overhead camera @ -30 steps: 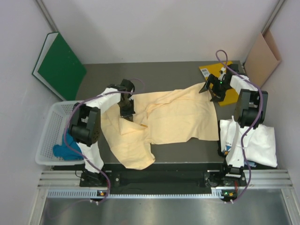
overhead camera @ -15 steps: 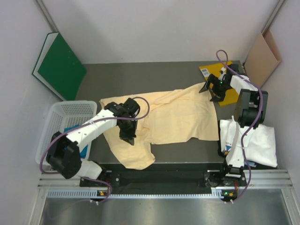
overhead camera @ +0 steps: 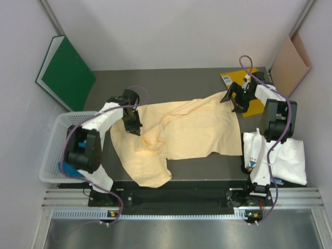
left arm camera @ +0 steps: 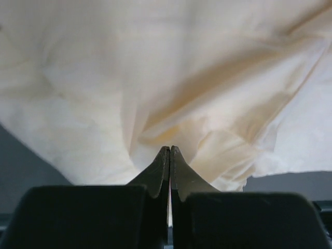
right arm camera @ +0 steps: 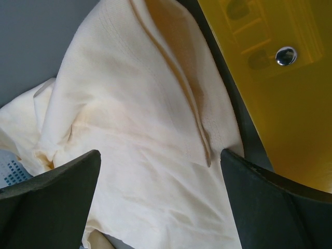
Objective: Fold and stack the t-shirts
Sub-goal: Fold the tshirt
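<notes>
ok so left gripper [left arm camera: 169, 151] is closed and empty over the left end of the pale peach-yellow cloth t-shirt [overhead camera: 202, 129], which is lying left-to-right; right gripper [right arm camera: 161, 161] is hovering wide open over its far-right corner.

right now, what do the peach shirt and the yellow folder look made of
The peach shirt looks like soft matte cloth, probably cotton: it creases and drapes. The yellow folder looks like smooth, slightly glossy plastic, flat and stiff, with a shiny metal-looking snap.
</notes>
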Controlling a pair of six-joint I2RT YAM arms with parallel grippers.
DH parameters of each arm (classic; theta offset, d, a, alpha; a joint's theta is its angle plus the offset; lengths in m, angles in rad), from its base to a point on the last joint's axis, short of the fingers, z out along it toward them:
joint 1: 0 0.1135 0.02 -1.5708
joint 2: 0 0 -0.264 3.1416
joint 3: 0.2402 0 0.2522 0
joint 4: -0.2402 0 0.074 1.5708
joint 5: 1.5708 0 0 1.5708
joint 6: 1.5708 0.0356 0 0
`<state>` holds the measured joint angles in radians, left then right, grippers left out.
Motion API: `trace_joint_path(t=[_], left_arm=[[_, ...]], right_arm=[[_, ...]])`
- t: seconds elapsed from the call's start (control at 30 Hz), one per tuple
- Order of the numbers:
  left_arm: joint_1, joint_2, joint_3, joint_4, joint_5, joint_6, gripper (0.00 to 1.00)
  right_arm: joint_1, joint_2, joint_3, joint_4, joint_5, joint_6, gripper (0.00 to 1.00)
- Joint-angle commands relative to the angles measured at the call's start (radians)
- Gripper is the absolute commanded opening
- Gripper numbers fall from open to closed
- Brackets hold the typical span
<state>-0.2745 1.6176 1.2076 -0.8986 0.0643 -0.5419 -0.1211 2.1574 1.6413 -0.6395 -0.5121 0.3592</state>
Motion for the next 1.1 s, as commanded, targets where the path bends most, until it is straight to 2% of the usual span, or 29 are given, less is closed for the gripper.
trace_joint_path(t=[0.0,0.13,0.27,0.5,0.63,0.77,0.87,0.97,1.0,1.07], left_arm=[[0.021,0.183,0.126,0.099,0.068,0.037,0.00],[0.018,0.309,0.226,0.075,0.120,0.085,0.00],[-0.015,0.256,0.190,0.058,0.167,0.128,0.00],[-0.126,0.002,-0.167,0.010,0.175,0.119,0.00],[-0.152,-0.071,-0.276,-0.017,0.163,0.094,0.00],[-0.146,-0.128,-0.235,-0.057,0.043,0.083,0.00],[-0.111,-0.128,-0.116,-0.068,-0.055,0.068,0.00],[-0.013,-0.081,-0.008,-0.054,-0.077,0.063,0.44],[0.054,-0.065,0.018,-0.043,-0.069,0.063,0.66],[0.121,-0.020,0.033,0.013,0.012,0.065,0.78]], right_arm=[[0.015,0.052,-0.070,0.023,0.006,-0.022,1.00],[0.015,0.044,-0.072,0.021,0.006,-0.023,1.00],[0.015,0.041,-0.070,0.021,0.007,-0.026,1.00],[0.015,0.050,-0.069,0.034,0.012,-0.011,1.00],[0.015,0.058,-0.052,0.031,0.014,-0.008,1.00],[0.014,0.055,-0.028,0.024,0.015,-0.011,1.00],[0.014,0.044,-0.023,0.026,0.023,-0.011,1.00],[0.015,0.036,-0.028,0.026,0.021,-0.009,1.00],[0.015,0.035,-0.034,0.026,0.023,-0.011,1.00],[0.015,0.027,-0.043,0.031,0.023,-0.009,1.00]])
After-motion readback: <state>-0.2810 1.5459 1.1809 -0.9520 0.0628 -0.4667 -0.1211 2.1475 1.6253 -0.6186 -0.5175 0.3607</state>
